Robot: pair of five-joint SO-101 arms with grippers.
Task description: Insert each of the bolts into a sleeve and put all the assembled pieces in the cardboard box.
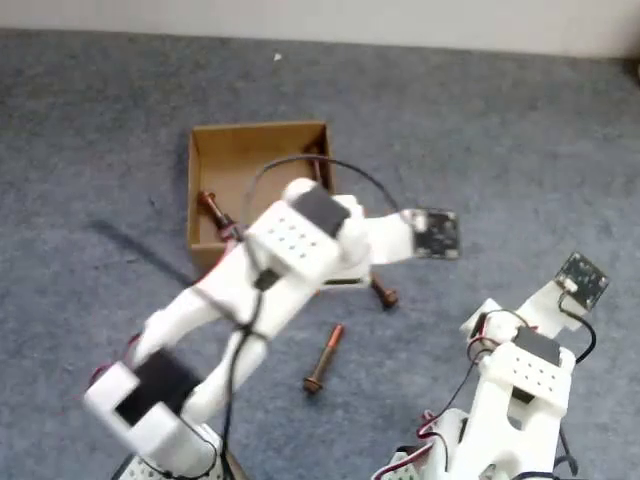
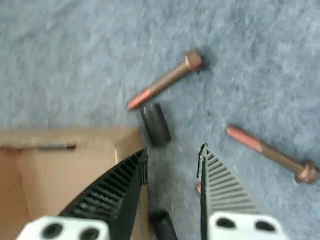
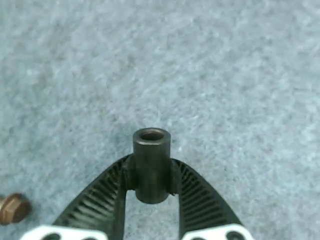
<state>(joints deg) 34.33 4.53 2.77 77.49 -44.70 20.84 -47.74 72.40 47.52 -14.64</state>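
My left gripper point(image 2: 172, 156) hangs open above the carpet, just off a corner of the cardboard box point(image 2: 55, 172). A black sleeve point(image 2: 156, 124) lies just beyond its fingertips, and a second sleeve point(image 2: 163, 225) lies between the fingers. Two copper bolts point(image 2: 165, 82) point(image 2: 270, 152) lie on the carpet beyond. My right gripper point(image 3: 151, 170) is shut on an upright black sleeve point(image 3: 151, 145) with its bore facing up; a bolt head point(image 3: 12, 208) shows beside it. In the high view the box point(image 1: 258, 150) holds two bolts point(image 1: 213, 212), and two bolts point(image 1: 325, 358) point(image 1: 383, 293) lie on the carpet.
Grey carpet covers the whole work area. In the high view the left arm point(image 1: 280, 250) stretches over the box's near edge, and the right arm point(image 1: 530, 370) stands at the near right. Open carpet lies to the right of the box.
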